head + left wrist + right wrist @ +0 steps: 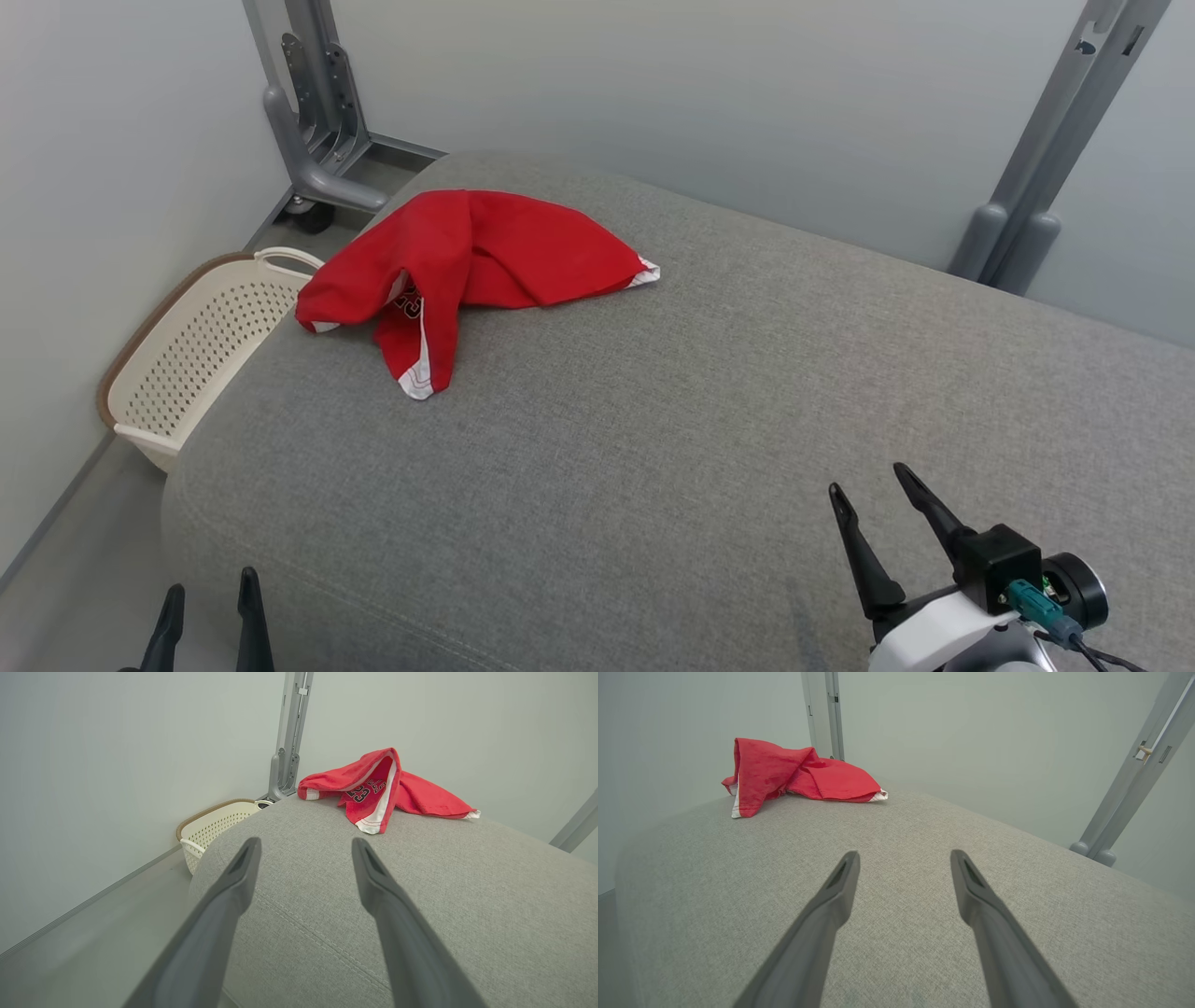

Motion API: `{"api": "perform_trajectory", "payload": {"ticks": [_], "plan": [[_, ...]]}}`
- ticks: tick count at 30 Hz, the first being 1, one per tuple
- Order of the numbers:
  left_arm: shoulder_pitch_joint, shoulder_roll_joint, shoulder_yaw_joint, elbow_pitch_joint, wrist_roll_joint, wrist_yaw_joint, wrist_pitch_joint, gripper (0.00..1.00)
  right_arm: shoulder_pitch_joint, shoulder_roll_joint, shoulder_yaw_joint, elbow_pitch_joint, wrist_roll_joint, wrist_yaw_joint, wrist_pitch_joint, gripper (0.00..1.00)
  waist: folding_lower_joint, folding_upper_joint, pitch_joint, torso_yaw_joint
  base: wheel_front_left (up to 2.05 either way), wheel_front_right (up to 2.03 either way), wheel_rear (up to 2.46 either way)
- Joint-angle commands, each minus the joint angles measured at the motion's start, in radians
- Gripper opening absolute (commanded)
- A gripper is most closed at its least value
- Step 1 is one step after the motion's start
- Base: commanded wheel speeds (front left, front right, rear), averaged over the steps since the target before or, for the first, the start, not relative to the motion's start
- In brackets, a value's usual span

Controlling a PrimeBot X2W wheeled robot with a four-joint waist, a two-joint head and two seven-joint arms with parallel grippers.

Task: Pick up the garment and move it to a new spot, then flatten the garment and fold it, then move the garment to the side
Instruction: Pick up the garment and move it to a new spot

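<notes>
The garment (471,261) is a red jersey with white trim, lying crumpled at the far left of the grey cushioned surface (672,401). In the left wrist view the garment (387,788) shows black numbers on a hanging flap. Seen from the right wrist, the garment (794,772) sits far off at the upper left. My left gripper (210,588) is at the near left edge, open and holding nothing. My right gripper (868,478) hovers open over the near right of the surface, well away from the garment. Its own view shows my right gripper (903,855) with nothing between the fingers, as does my left gripper (306,842).
A cream perforated basket (196,350) stands on the floor against the surface's left side, by the wall. A grey metal stand on a wheel (313,140) is behind the far left corner, and another grey stand (1046,187) is at the back right.
</notes>
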Motion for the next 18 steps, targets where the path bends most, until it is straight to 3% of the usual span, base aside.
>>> {"api": "perform_trajectory", "payload": {"ticks": [1, 10, 18], "plan": [[0.0, -0.006, 0.004, -0.004, 0.001, 0.0, -0.002, 1.0, -0.005, -0.007, -0.001, 0.003, 0.002, -0.001, -0.003, 1.0, 0.0, 0.0111, 0.005, 0.005, 0.0, 0.0, 0.0], [-0.113, 0.03, -0.098, 0.044, -0.034, 0.0, 0.035, 1.0, 0.051, 0.007, -0.06, -0.063, -0.03, -0.001, -0.003, 1.0, 0.0, 0.0111, 0.024, 0.009, 0.0, 0.0, 0.0], [-0.441, 0.005, -0.192, 0.199, -0.216, 0.0, 0.273, 1.0, -0.017, -0.038, -0.061, -0.15, -0.077, -0.001, -0.003, 1.0, 0.0, 0.0111, 0.208, -0.052, 0.0, 0.0, 0.0]]}}
